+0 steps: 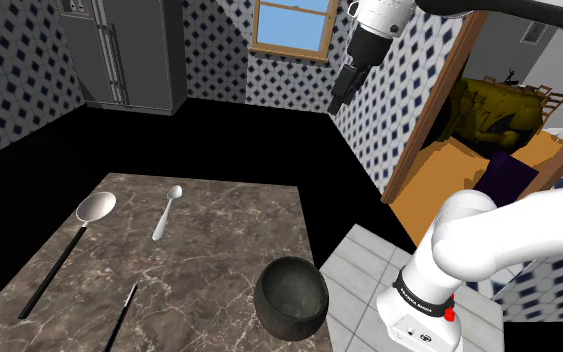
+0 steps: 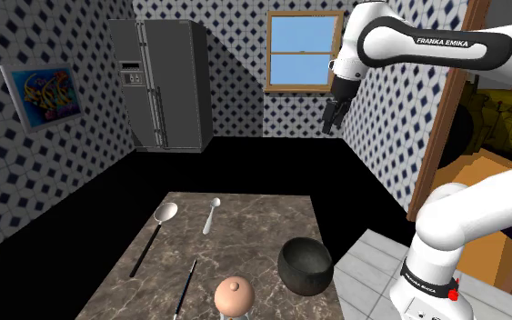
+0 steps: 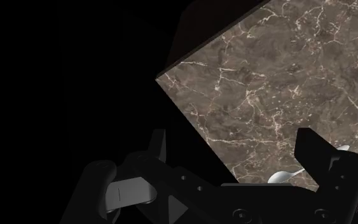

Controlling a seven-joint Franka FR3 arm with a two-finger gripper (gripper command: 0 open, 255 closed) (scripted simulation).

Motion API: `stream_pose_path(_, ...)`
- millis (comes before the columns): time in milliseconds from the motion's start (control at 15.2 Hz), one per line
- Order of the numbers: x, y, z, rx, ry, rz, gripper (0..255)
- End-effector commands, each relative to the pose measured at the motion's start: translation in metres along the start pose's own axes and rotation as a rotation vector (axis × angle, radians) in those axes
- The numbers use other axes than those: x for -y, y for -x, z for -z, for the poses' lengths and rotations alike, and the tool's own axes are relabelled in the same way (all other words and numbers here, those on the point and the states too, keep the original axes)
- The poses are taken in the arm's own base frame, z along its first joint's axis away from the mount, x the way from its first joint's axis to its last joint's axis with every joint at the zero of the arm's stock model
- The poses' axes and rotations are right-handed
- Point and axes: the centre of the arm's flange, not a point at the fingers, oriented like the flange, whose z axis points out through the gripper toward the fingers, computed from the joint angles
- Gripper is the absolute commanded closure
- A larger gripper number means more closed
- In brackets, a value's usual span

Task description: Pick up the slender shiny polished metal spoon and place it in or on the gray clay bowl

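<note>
The slender shiny silver spoon (image 1: 167,212) lies flat on the brown white-veined marble table (image 1: 219,240), in its far half. Its bowl end points away from the stand and its handle points back toward the near edge. Just beside it, toward the shoulder view's left, lies a silver-bowled ladle with a long black handle (image 1: 96,207). A thin black utensil (image 1: 124,312) lies nearer the table's front edge. The dark grey rounded bowl (image 1: 291,297) stands upright near the table's corner closest to the stand, well apart from the spoon.

The all-black two-finger gripper (image 1: 347,80) hangs high up beside the diamond-patterned wall, beyond the table's far edge and over the black floor. It is well apart from the spoon and touches nothing. In the wrist view its fingers (image 3: 323,156) stand apart with marble between them. A pale rounded bit of cutlery (image 3: 285,177) shows close by one finger, but I cannot tell which piece it is.

In the second exterior view a pinkish round knob-topped object (image 2: 236,296) sits at the table's near end. A grey double-door fridge (image 2: 165,86) and a wood-framed window (image 2: 304,50) stand behind.
</note>
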Motion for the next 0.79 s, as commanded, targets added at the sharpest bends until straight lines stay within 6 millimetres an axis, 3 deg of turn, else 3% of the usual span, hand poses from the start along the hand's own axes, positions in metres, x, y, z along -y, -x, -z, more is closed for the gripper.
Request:
stream_pose_path(0, 0.000, 0.000, 0.000, 0.000, 0.000, 0.000, 0)
stream_pose_path(726, 0.122, -0.055, -0.080, 0.040, 0.075, -0.263, 0)
